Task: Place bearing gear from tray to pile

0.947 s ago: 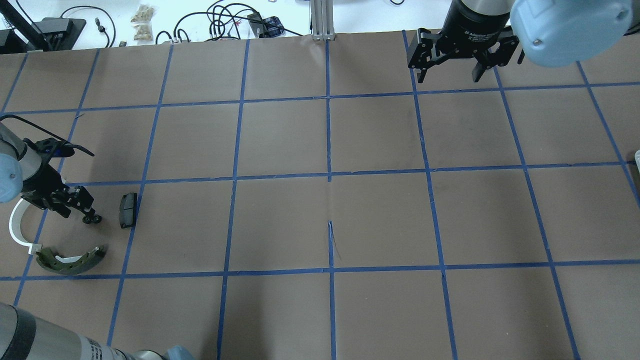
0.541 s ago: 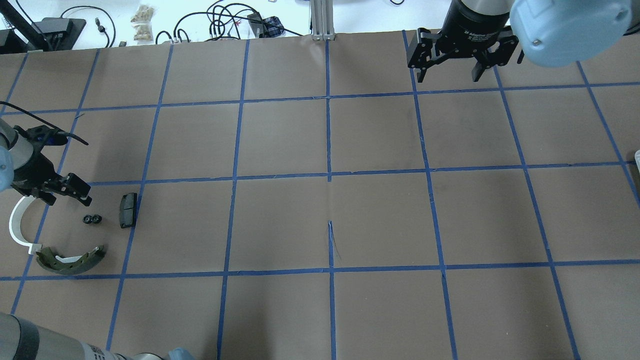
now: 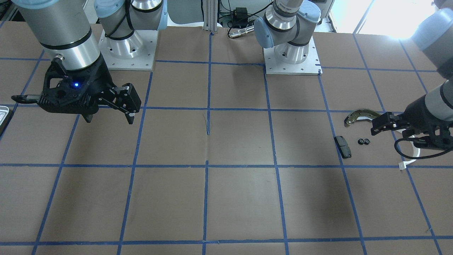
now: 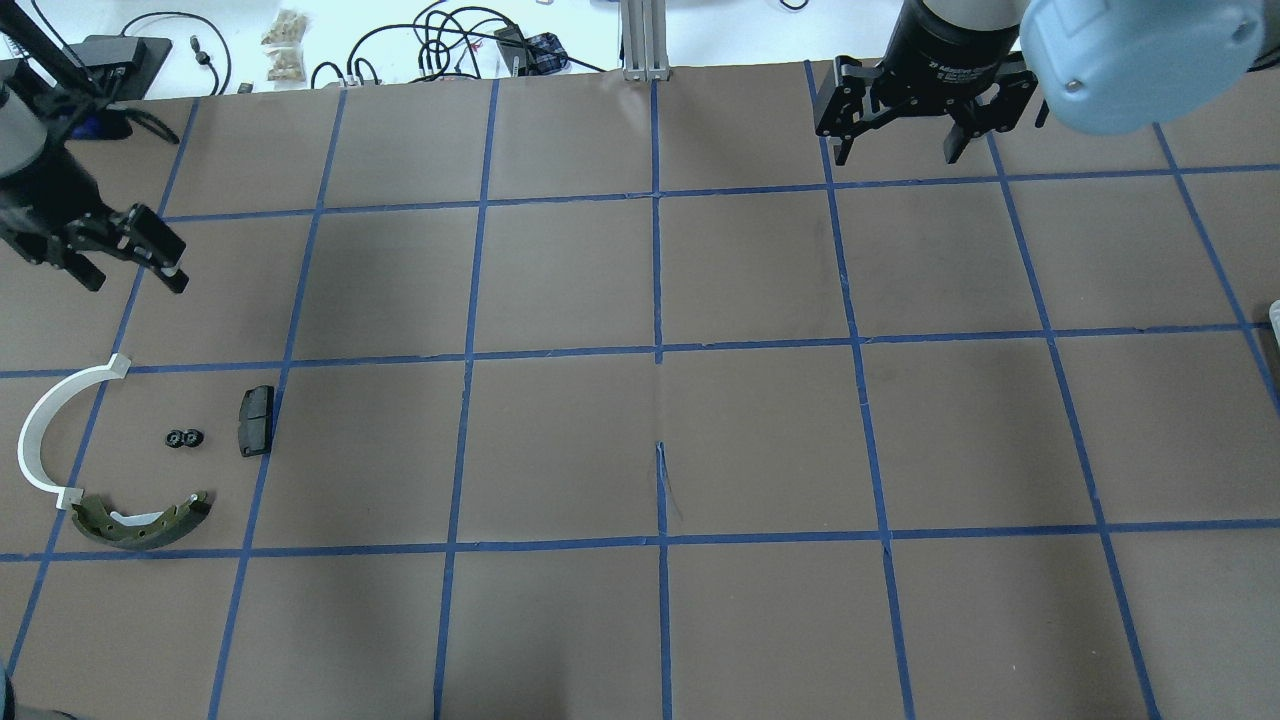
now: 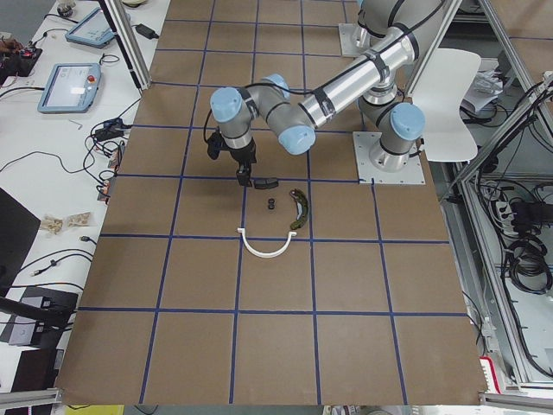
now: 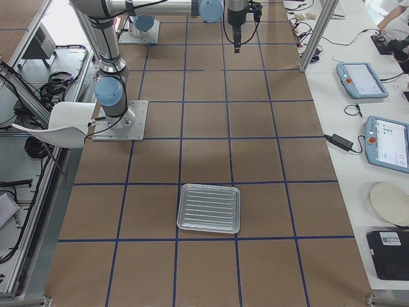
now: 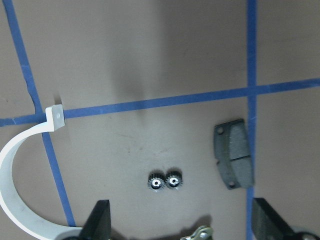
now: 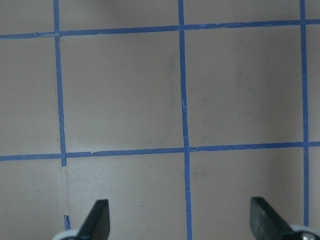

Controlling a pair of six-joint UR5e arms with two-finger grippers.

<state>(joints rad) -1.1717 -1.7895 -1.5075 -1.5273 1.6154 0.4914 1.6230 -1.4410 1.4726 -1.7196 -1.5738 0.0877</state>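
Observation:
The bearing gear (image 4: 183,438), a small black double gear, lies on the brown table among the pile: the white plastic arc (image 4: 45,430), the olive-grey brake shoe (image 4: 140,522) and the black pad (image 4: 255,420). It also shows in the left wrist view (image 7: 165,181) and the front view (image 3: 363,141). My left gripper (image 4: 135,280) is open and empty, raised above and beyond the pile. My right gripper (image 4: 895,158) is open and empty at the far right. The silver tray (image 6: 208,208) holds nothing; only its edge (image 3: 3,115) shows at the front view's left.
Blue tape lines grid the brown table (image 4: 660,400). Cables and small items (image 4: 450,45) lie on the white bench past the far edge. The arm bases (image 3: 292,56) stand on the robot's side.
My left gripper let go of the bearing gear, opened, then lifted and drew away toward the far side. The gear stays beside the black pad. The right arm has not moved.

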